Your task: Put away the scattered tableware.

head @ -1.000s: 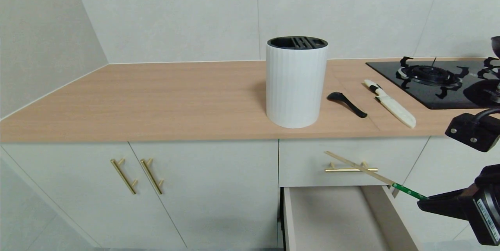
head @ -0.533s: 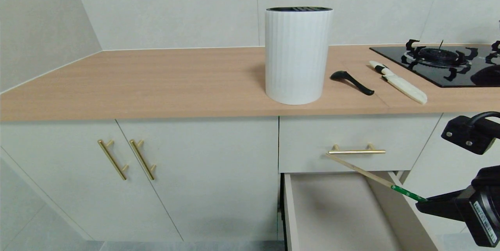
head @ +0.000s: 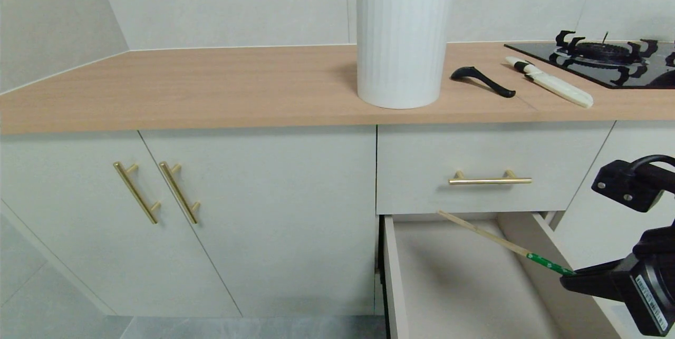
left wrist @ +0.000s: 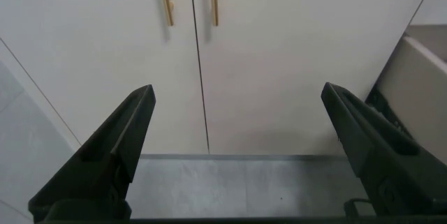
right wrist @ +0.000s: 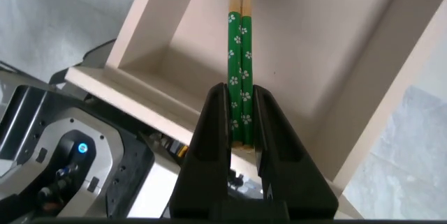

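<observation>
My right gripper (head: 572, 275) (right wrist: 242, 123) is shut on a pair of wooden chopsticks (head: 495, 241) (right wrist: 240, 56) with green flowered ends. The chopsticks slant out over the open lower drawer (head: 464, 281) (right wrist: 307, 63), tips near its back left. My left gripper (left wrist: 237, 133) stands open low in front of the cabinet doors (left wrist: 202, 56), with nothing between its fingers. On the wooden counter (head: 211, 86) lie a black spoon (head: 482, 79) and a white knife (head: 551, 83) with a black band, to the right of a tall white ribbed holder (head: 401, 33).
A black gas hob (head: 606, 59) sits at the counter's far right. The upper drawer (head: 490, 167) with a brass handle is closed above the open one. Two brass handles (head: 155, 191) mark the left cabinet doors. Grey floor tiles (left wrist: 244, 189) lie below.
The whole head view has shifted as the camera sank, so the counter sits higher in the picture. The right gripper with the chopsticks has hardly moved and is still by the open drawer.
</observation>
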